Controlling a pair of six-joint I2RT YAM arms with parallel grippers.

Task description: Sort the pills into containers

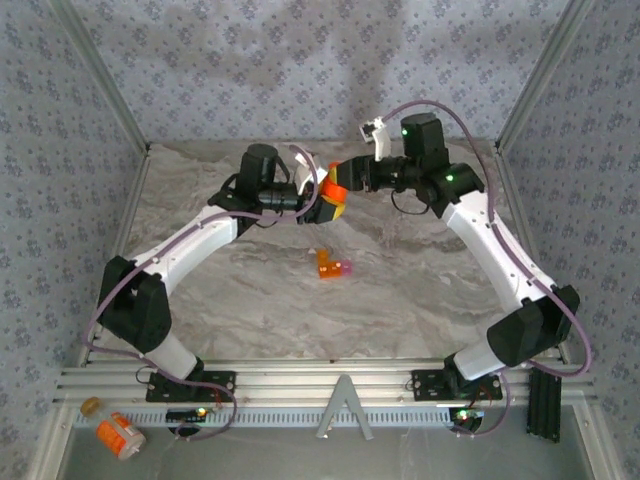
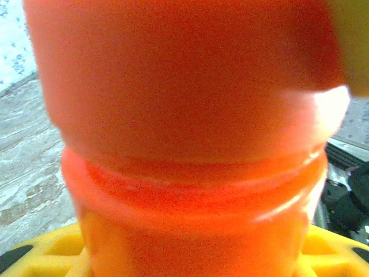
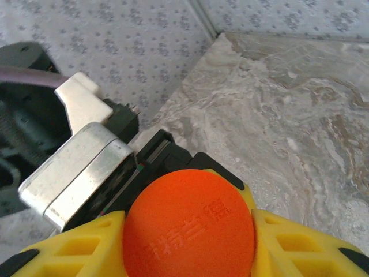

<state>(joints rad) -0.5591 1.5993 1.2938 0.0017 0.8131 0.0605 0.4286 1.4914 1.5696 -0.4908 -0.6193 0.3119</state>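
Progress: early, by judgement; the pill bottle is being held aloft at upper centre, its cap not yet off; no pills can be made out.
Small box: being left aside on the table, mid-frame.
Left gripper: bottle body is being grasped between half-closed jaws.
Right gripper: cap is being pinched, jaws tight on both sides.

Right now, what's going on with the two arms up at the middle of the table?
Both arms meet over the middle of the marbled table, sharing one small translucent orange cylindrical pill bottle. The left gripper clamps its body. The right gripper has its yellow fingers on either side of the round orange cap, seemingly gripping it. The tiny orange box with a pink end lies on the table, untouched.
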